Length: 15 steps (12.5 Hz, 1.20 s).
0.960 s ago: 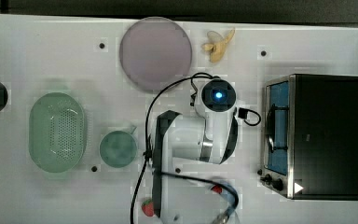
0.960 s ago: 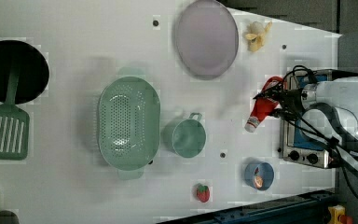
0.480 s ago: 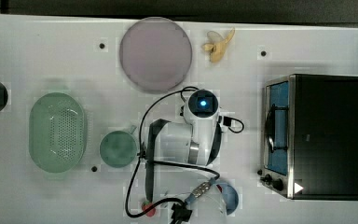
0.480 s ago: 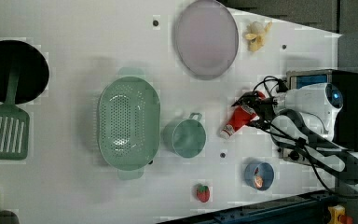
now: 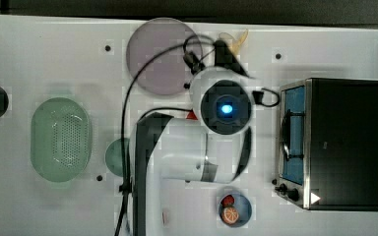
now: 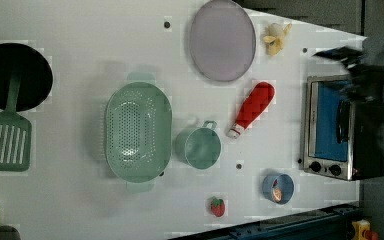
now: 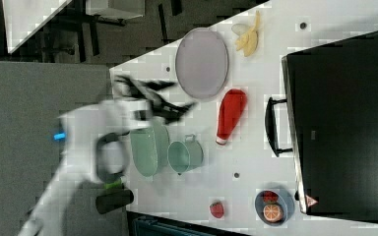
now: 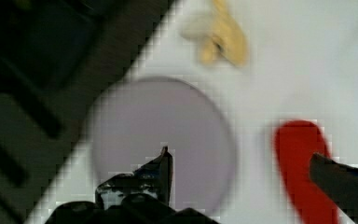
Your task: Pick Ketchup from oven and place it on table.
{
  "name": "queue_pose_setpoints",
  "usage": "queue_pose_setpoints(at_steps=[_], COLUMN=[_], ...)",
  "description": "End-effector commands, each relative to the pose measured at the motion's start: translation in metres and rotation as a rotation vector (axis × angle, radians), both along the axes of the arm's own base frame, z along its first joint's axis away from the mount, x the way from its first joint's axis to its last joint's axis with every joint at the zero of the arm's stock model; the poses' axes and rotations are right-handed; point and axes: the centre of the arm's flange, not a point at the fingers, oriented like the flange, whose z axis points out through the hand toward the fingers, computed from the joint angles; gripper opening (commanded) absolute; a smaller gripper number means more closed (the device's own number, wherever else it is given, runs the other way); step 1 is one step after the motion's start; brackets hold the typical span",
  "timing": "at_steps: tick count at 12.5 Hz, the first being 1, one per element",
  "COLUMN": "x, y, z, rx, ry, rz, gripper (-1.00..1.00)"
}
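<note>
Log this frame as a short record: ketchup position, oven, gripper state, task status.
ketchup: Ketchup lying on its side on the table, between the lilac plate and the green cup, cap toward the cup
oven: oven with door shut
gripper: gripper open, holding nothing
task status: bottle is out of the oven and on the table

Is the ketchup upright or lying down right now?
Lying down. The ketchup rests on its side on the table, cap toward the green cup, between the lilac plate and the oven.
</note>
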Motion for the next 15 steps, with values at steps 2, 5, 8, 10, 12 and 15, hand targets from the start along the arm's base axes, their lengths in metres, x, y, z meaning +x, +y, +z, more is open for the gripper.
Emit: queue_pose_setpoints(at_steps=[2, 5, 8, 10, 12, 15], x=[-0.004, -0.011, -0.036, -0.037, -0.032, -0.031], y=[0.004, -0.002, 0.003, 0.004, 0.004, 0.004], z=[0.083, 0.12, 0.137, 0.147, 0.152, 0.144], rx=[0.007, -0.072, -0.044, -0.044, -0.044, -0.046], ry=[0.136, 0.224, 0.412, 0.411, 0.372, 0.389], rz=[0.013, -0.003, -0.089, -0.088, -0.088, -0.088], gripper=[1.0, 1.0, 1.0, 1.0, 1.0, 1.0])
